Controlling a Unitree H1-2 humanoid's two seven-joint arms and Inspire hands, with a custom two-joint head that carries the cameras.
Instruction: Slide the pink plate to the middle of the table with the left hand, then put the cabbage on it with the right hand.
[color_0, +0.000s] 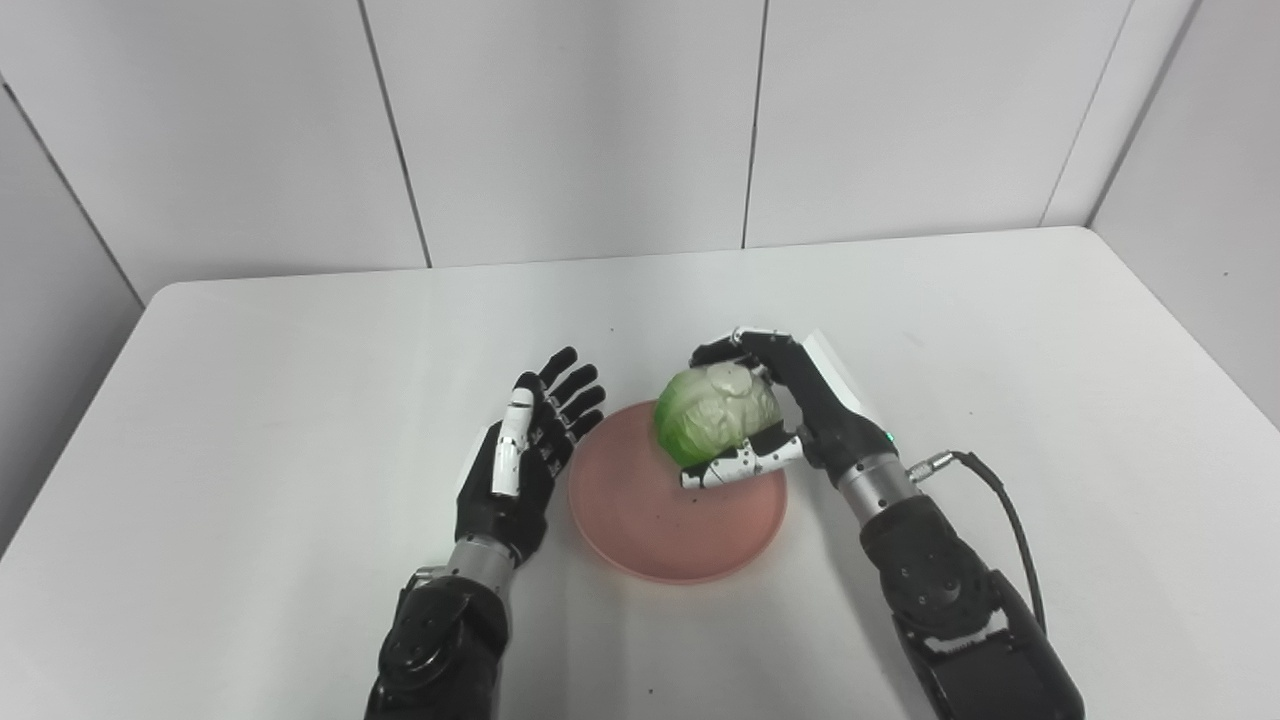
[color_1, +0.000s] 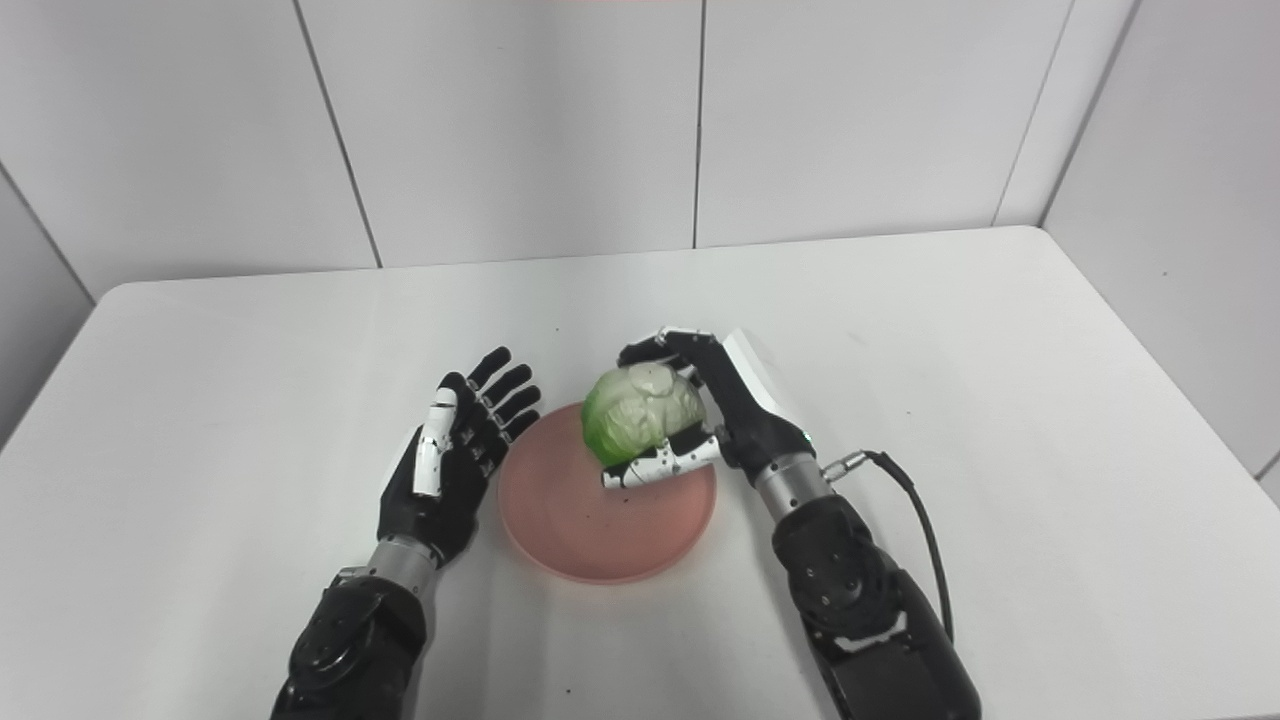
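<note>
A pink plate (color_0: 650, 520) lies on the white table near the middle, toward the front. My right hand (color_0: 790, 410) is shut on a pale green cabbage (color_0: 715, 412), holding it over the plate's far right part, with fingers curled around its far side and thumb along its near side. Whether the cabbage touches the plate cannot be told. My left hand (color_0: 525, 455) is open, palm toward the plate, just beside the plate's left rim, holding nothing.
The white table (color_0: 300, 400) has rounded far corners and stands against white wall panels. A black cable (color_0: 1000, 500) loops off my right wrist over the tabletop.
</note>
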